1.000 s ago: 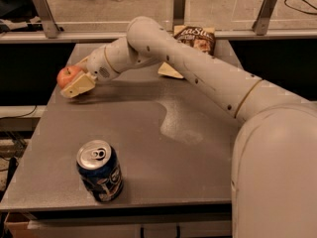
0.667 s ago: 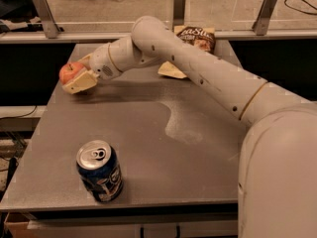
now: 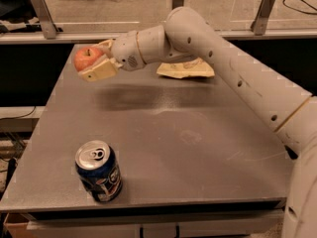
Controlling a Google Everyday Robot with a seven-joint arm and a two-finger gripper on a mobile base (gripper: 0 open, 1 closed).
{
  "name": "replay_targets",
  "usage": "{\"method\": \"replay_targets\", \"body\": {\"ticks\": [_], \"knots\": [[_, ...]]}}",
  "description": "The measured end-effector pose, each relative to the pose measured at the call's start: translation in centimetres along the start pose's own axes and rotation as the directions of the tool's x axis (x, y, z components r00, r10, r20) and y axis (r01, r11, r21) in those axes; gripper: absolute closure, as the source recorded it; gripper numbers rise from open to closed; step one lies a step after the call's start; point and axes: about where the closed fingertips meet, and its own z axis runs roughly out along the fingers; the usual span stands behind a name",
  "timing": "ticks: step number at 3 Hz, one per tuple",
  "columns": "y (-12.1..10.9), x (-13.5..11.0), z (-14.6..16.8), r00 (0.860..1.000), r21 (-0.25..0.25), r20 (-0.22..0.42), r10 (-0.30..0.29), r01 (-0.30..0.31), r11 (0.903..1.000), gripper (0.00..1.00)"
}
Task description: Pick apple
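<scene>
The apple (image 3: 87, 57) is small, round and red-orange with a short stem. It sits between the cream fingers (image 3: 101, 69) of my gripper (image 3: 94, 58), held in the air above the far left part of the grey table (image 3: 163, 133). The gripper is shut on the apple. My white arm (image 3: 223, 58) reaches in from the right across the back of the table.
A blue soda can (image 3: 99, 170) stands upright near the table's front left edge. A crumpled chip bag (image 3: 185, 68) lies at the back, partly hidden behind my arm. A rail with metal posts (image 3: 42, 14) runs behind the table.
My gripper has lifted the apple higher and carried it to the right, further over the table. The arm now covers more of the chip bag. The can has not moved.
</scene>
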Motion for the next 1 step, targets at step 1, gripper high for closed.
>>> {"method": "replay_targets", "body": {"ticks": [1], "knots": [[0.15,0.10,-0.95,1.000,0.000,0.003,-0.007,0.007,1.0000,1.00]]}}
